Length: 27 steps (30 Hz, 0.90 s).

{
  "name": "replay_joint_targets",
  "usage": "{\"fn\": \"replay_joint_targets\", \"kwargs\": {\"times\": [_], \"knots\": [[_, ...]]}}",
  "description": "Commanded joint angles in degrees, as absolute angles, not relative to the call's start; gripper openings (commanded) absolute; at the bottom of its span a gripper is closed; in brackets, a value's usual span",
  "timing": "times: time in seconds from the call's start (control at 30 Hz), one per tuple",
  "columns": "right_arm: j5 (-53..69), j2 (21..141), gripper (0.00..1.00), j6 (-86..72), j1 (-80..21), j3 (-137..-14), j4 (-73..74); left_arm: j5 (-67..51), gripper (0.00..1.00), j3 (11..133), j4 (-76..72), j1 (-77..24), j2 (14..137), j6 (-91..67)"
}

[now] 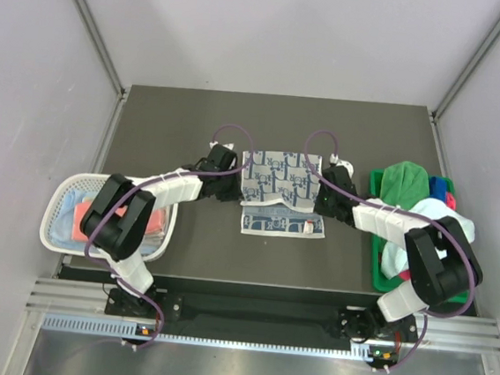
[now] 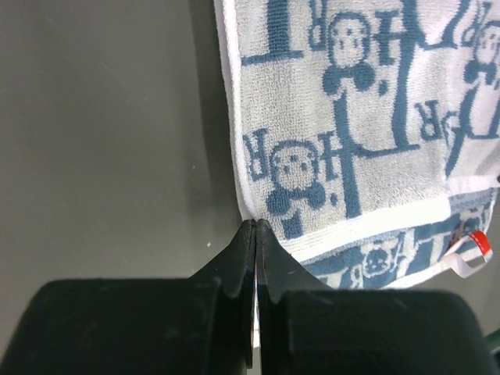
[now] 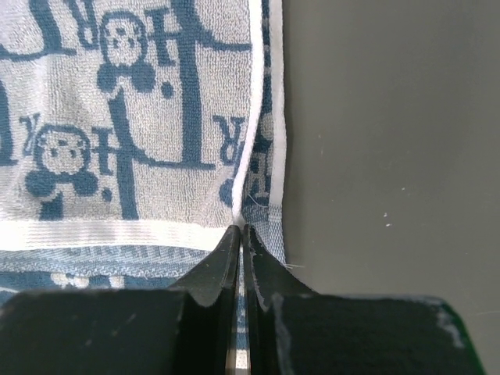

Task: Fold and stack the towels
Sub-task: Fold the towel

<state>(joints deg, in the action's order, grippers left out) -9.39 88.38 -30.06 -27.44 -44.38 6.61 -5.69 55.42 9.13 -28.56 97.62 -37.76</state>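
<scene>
A white towel with a blue pattern (image 1: 278,188) lies mid-table. Its pale upper layer is folded over, leaving a darker strip with a red tag (image 1: 306,227) bare at the near edge. My left gripper (image 1: 238,172) is shut on the upper layer's left corner, with the tips (image 2: 257,225) at the white hem of the towel (image 2: 351,117). My right gripper (image 1: 315,190) is shut on the right corner, pinching the white edge (image 3: 238,228) of the towel (image 3: 117,117). Green (image 1: 406,178), blue (image 1: 440,185) and white (image 1: 438,214) towels are piled at the right. A coral pink one (image 1: 84,211) lies at the left.
A white mesh basket (image 1: 53,213) at the table's left edge holds the coral and pale folded towels. A green bin (image 1: 376,177) at the right edge holds the loose pile. Grey walls enclose the dark table (image 1: 239,116) on three sides.
</scene>
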Motion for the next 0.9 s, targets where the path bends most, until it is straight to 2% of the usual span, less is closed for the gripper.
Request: {"fn": "replay_joint_targets", "kwargs": {"times": [0.0, 0.87], "knots": [[-10.28, 84.56, 0.00, -29.71, -26.54, -46.67, 7.11, -7.12, 0.00, 58.01, 10.54, -28.65, 93.52, -36.74], [-11.16, 69.53, 0.00, -28.48, -25.75, -43.07, 15.99, -9.93, 0.00, 55.73, 15.29, -31.29, 85.52, -36.83]]}}
